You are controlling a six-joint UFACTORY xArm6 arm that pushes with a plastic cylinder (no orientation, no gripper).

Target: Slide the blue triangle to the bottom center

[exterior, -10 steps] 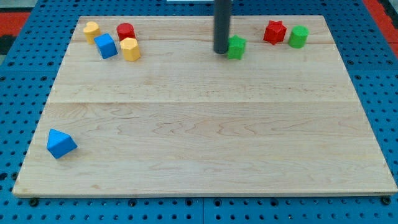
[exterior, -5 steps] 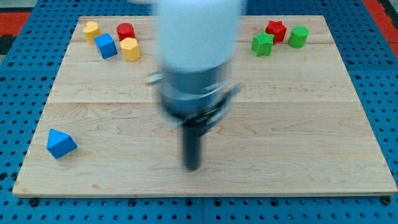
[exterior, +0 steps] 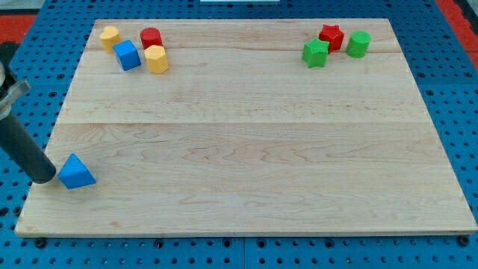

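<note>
The blue triangle (exterior: 77, 172) lies near the board's lower left corner. My tip (exterior: 46, 178) is at the triangle's left side, touching or nearly touching it. The dark rod slants up toward the view's left edge. The wooden board (exterior: 246, 149) fills most of the view.
At the top left stand a yellow block (exterior: 110, 35), a blue cube (exterior: 128, 55), a red block (exterior: 151, 37) and a yellow block (exterior: 156, 59). At the top right stand a green block (exterior: 315, 53), a red block (exterior: 330, 37) and a green block (exterior: 358, 43).
My tip swept from the top middle, down over the board's centre, to the left side of the blue triangle. The green block shifted right toward the red one. The triangle turned slightly.
</note>
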